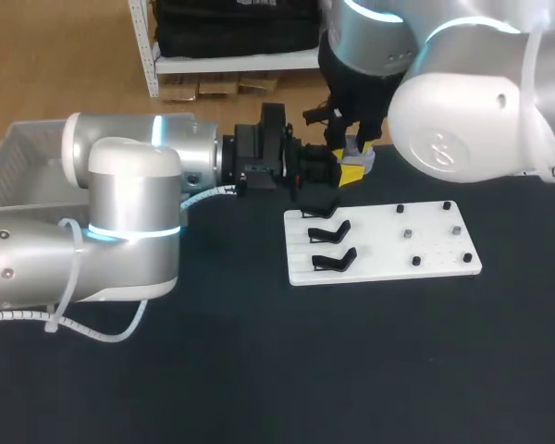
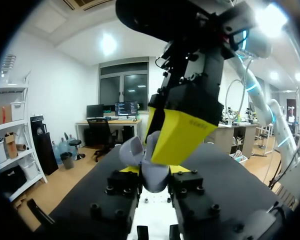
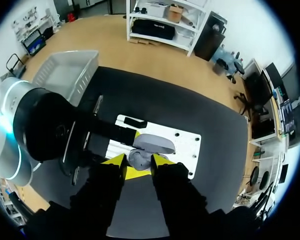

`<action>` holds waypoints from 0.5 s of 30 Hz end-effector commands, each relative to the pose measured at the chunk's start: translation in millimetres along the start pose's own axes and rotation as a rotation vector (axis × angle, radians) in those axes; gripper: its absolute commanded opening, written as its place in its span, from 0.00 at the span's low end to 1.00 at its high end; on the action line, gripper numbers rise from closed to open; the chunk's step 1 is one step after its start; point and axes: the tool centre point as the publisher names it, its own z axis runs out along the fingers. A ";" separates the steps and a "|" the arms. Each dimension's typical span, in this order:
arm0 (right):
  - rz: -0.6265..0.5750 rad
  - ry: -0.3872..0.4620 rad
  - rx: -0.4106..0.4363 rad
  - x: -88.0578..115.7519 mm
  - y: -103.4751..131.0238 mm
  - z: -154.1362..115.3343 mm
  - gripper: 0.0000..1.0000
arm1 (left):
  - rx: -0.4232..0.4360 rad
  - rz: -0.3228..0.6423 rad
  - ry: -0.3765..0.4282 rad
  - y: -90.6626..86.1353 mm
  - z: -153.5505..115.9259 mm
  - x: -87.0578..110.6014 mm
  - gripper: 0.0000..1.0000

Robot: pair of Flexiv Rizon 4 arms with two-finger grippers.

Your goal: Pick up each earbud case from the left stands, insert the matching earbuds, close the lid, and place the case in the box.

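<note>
My left gripper (image 2: 153, 172) is shut on the grey earbud case (image 2: 151, 180), which it holds above the table with its lid (image 2: 132, 150) open. In the head view this gripper (image 1: 339, 174) is just behind the white stand board (image 1: 388, 242). My right gripper (image 1: 356, 153) comes down from above onto the case. In the right wrist view its yellow tips (image 3: 138, 162) straddle the case body (image 3: 140, 158), slightly apart from it, so it is open. The lid (image 3: 155, 144) lies ahead of the fingers.
Three black stands (image 1: 331, 236) on the board's left side are bare, and small black pegs (image 1: 416, 261) dot its right side. The grey box (image 1: 18, 153) stands at the table's far left, behind my left arm.
</note>
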 end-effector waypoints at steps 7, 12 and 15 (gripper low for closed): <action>0.003 -0.008 0.009 0.6 -2.0 -2.6 0.33 | -0.005 0.005 -0.009 -1.9 -1.4 1.1 0.00; 0.014 -0.028 0.003 -3.3 -4.3 -16.4 0.33 | -0.005 0.005 -0.009 -1.9 -1.4 1.1 0.00; 0.052 -0.057 -0.036 -15.2 -7.1 -28.9 0.35 | -0.005 0.005 -0.009 -1.9 -1.4 1.1 0.00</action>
